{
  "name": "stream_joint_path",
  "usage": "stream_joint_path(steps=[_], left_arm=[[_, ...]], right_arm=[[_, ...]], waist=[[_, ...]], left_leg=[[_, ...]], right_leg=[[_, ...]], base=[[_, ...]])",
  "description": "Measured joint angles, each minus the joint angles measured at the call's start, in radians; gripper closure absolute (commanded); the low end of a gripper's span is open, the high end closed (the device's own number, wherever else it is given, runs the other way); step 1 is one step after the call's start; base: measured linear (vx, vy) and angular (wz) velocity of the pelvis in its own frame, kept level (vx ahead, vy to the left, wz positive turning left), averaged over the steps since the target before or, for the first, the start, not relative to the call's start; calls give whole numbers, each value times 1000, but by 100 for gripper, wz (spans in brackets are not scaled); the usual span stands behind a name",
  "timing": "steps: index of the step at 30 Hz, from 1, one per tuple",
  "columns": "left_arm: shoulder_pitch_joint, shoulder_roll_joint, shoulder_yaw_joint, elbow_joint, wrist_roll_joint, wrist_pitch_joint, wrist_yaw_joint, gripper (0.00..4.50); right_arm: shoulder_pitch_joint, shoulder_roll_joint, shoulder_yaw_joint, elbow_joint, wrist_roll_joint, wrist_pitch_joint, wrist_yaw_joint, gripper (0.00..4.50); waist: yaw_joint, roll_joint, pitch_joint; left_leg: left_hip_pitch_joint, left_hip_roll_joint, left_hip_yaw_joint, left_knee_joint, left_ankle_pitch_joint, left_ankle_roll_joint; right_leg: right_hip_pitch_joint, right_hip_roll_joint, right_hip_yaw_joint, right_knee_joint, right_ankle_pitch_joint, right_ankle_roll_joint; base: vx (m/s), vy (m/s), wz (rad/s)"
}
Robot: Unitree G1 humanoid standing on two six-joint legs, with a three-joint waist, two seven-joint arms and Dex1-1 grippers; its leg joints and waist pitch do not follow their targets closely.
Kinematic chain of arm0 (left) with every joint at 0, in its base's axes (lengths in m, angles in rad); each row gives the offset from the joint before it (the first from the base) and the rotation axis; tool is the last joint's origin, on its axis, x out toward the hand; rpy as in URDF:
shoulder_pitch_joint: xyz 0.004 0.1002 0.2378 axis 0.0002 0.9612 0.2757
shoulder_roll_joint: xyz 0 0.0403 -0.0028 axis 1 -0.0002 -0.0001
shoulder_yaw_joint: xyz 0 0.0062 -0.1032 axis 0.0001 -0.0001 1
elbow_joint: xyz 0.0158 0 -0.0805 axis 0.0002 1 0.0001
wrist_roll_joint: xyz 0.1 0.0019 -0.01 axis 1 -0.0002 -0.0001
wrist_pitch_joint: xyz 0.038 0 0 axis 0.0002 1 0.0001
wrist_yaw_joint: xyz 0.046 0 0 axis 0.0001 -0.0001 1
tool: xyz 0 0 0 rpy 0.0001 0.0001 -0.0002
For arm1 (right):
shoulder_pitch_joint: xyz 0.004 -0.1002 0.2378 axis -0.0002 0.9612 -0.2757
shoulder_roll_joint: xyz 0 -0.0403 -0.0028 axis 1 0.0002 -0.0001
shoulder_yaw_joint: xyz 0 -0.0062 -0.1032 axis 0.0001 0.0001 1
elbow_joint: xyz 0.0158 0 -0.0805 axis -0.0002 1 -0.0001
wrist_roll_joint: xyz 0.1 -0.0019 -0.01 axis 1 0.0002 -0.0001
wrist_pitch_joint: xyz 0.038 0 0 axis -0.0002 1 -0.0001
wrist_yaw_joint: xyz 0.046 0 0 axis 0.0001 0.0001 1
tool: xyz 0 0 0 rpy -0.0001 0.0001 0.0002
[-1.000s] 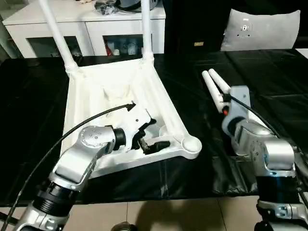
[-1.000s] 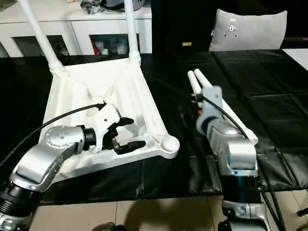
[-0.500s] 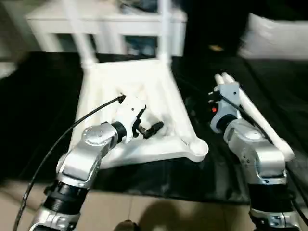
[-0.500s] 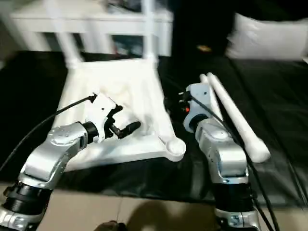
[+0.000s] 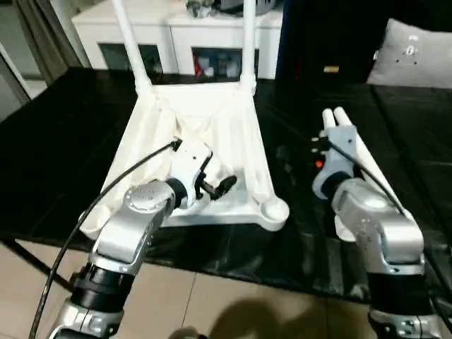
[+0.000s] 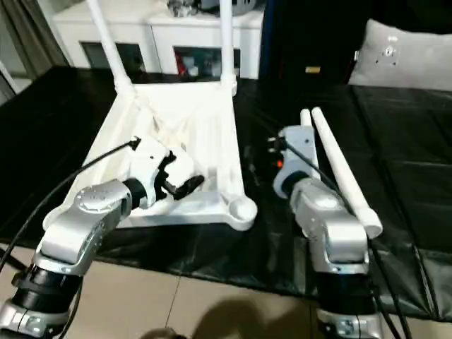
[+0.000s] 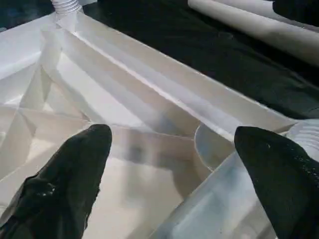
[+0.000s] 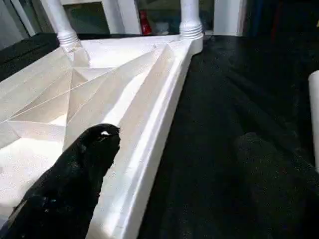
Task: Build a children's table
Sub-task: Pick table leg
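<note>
Spread wide and holding nothing, my right pincer (image 8: 164, 149) hovers over the black table (image 5: 63, 141) in the gap between the upturned children's table top (image 5: 191, 141) and the two loose legs (image 5: 353, 152). Those legs are what the coming move turns on, as I judge it: they lie on the black cover, one just to the outer side of my right forearm (image 5: 367, 219) and the other under my right hand and forearm, spreading apart towards me, their long axes running away from me and slightly inward, one end far from me beside my wrist and the other near my elbow. So the legs lie to the right of my right pincer and alongside or under the arm, not ahead of the fingers; to take one I would have to swing outward and set the jaws across the leg's length. My left pincer (image 7: 174, 149) is also spread and empty, poised above the ribbed hollow underside of the top, near the empty near-right corner socket (image 5: 272, 210). The top lies upside down with two legs (image 5: 248, 42) already standing upright in its far corners, in front of a white cabinet (image 5: 176, 28). The right arm is plainly the nearer one to the loose legs, the left being well apart from them across the top; the open socket sits between the two pincers
</note>
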Motion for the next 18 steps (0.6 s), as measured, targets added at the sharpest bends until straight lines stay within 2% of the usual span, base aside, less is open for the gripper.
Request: stream_joint_path(steps=[5,10,18], left_arm=[[0,7,1,0,1,2,7,2],[0,7,1,0,0,3,7,2],[0,7,1,0,0,4,7,2]], right_arm=[[0,2,6,0,1,12,0,18],[0,1,6,0,1,17,0,18],[0,-2,7,0,1,20,2,18]], waist=[[-3,0,0],[-4,0,0],[-4,0,0]], left_leg=[[-2,0,9,0,-1,7],[-2,-1,15,0,-1,10],[-1,-1,17,0,-1,10]], right_leg=[[5,-4,1,-15,11,-1],[5,-8,3,-17,14,2],[5,-9,3,-16,15,3]], base=[[-5,43,0],[0,0,0],[0,0,0]])
